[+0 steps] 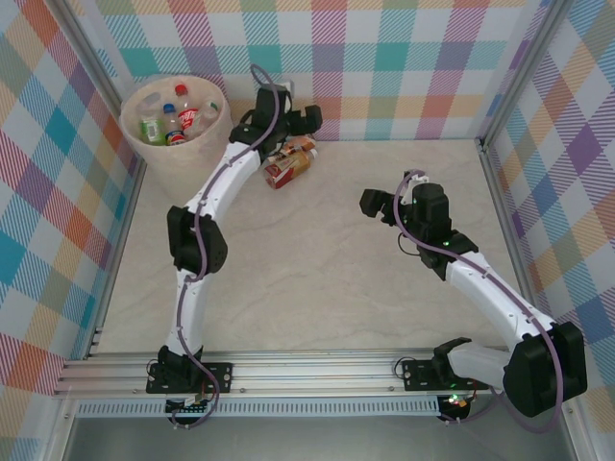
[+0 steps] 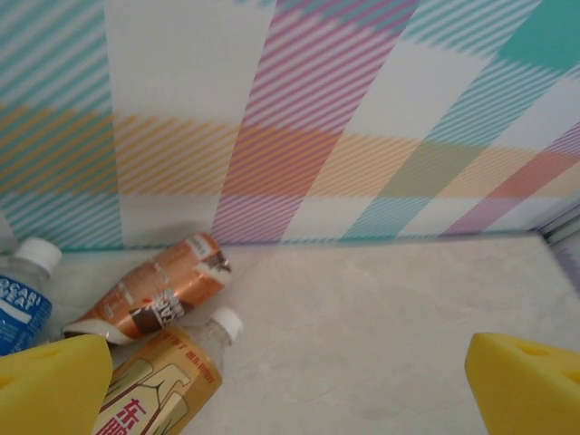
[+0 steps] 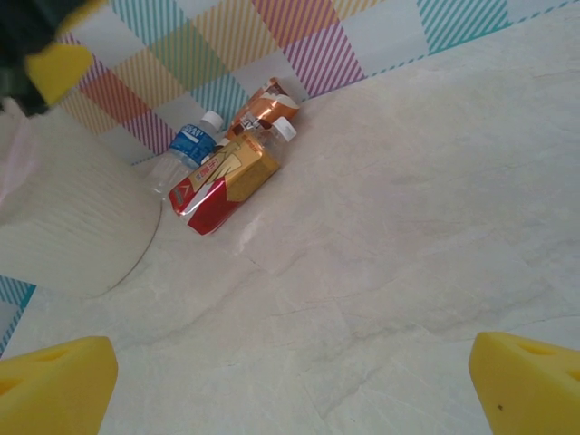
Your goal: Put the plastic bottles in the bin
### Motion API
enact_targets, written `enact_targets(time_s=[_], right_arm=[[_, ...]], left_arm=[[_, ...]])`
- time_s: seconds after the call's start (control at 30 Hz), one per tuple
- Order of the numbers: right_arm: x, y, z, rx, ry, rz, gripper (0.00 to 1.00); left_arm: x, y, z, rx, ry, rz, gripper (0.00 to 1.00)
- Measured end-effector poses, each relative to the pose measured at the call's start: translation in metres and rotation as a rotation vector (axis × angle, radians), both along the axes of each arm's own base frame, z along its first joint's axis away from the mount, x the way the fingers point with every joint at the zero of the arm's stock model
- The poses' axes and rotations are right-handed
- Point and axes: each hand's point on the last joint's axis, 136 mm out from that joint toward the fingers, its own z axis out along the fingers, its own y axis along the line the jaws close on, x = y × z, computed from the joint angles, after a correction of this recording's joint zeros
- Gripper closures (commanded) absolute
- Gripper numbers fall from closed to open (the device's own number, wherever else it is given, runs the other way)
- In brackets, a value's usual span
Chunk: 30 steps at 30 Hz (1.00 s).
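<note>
Plastic bottles (image 1: 288, 165) lie bunched and touching by the far wall, just right of the bin (image 1: 183, 168), so the spread, empty left gripper (image 2: 290, 403) could pinch two or send neighbours rolling.

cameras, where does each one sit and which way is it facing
top external: above and behind the bases, looking down at the table, bin, left arm and right arm.
left wrist: high near the back wall, facing it; open left tool at the bottom corners.
right wrist: over mid-table, facing the far left corner; open right tool below.
shared: both wrist views catch the brown-label bottle and blue-label bottle.
</note>
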Motion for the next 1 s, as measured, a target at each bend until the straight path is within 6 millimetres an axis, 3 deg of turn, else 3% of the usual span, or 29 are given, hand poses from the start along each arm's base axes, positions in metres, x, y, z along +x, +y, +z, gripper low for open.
enact_targets(time_s=[0.17, 0.53, 0.7, 0.87, 1.0], right_arm=[[0.0, -0.003, -0.004, -0.012, 0.014, -0.015, 0.0], [0.003, -0.002, -0.015, -0.029, 0.052, -0.017, 0.0], [0.004, -0.002, -0.013, -0.03, 0.054, -0.018, 0.0], [0.003, -0.003, -0.015, -0.033, 0.064, -0.023, 0.0], [0.002, -0.005, -0.018, -0.04, 0.077, -0.032, 0.0]], left_arm=[[0.017, -0.001, -0.055, 0.106, 0.058, -0.005, 0.0], [0.029, 0.014, -0.123, 0.479, 0.085, -0.093, 0.0], [0.027, 0.027, -0.168, 0.643, 0.147, -0.131, 0.0], [0.025, 0.042, -0.194, 0.684, 0.208, -0.135, 0.0], [0.021, 0.047, -0.201, 0.653, 0.25, -0.169, 0.0]])
